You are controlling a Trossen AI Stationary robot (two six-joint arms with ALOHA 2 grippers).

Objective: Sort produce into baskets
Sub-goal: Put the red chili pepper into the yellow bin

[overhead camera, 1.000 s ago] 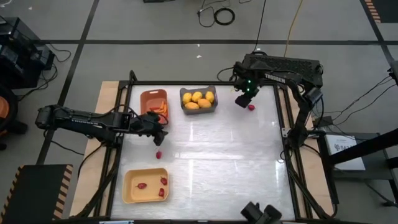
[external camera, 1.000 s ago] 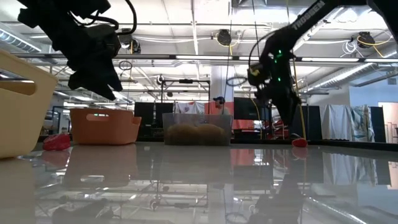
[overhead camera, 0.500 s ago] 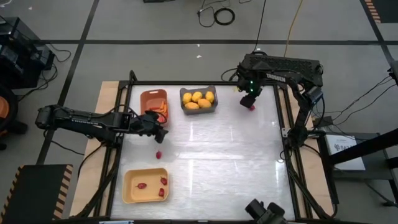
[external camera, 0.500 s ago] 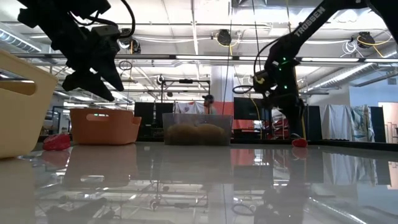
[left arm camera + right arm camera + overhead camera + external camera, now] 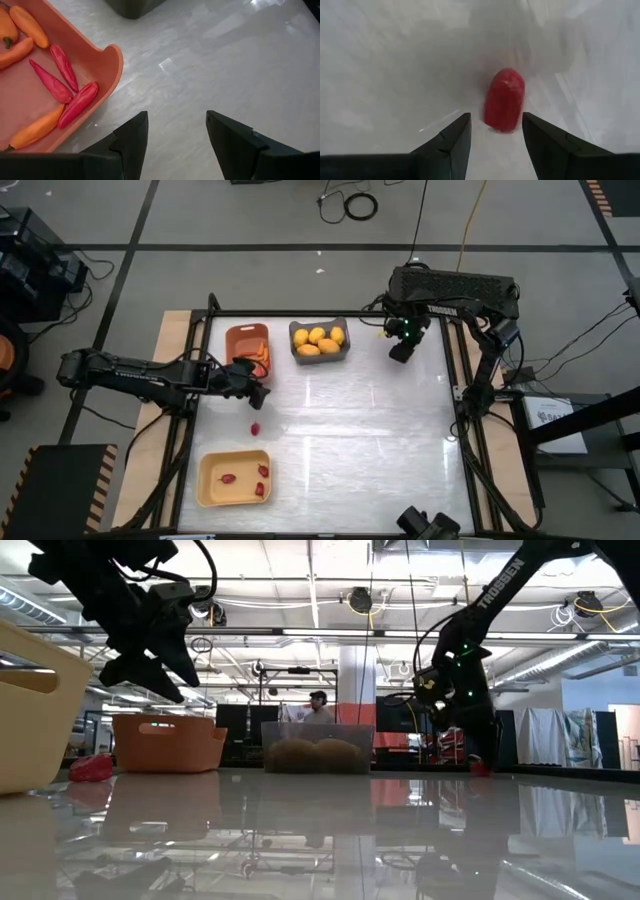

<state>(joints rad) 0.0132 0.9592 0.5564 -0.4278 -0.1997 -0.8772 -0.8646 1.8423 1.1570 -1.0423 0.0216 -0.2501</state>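
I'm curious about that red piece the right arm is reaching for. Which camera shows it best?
The right wrist view: the red piece lies just ahead of the open right pincer. From above, the arm hides it; the low view shows only a speck.

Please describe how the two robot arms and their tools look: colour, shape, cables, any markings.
Both arms are dark, jointed and slim. The right arm carries white "TROSSEN" lettering and a small green light near its wrist. The left arm has faint lettering and thin dark cables. Each tool, left and right, ends in two dark, wedge-shaped fingers.
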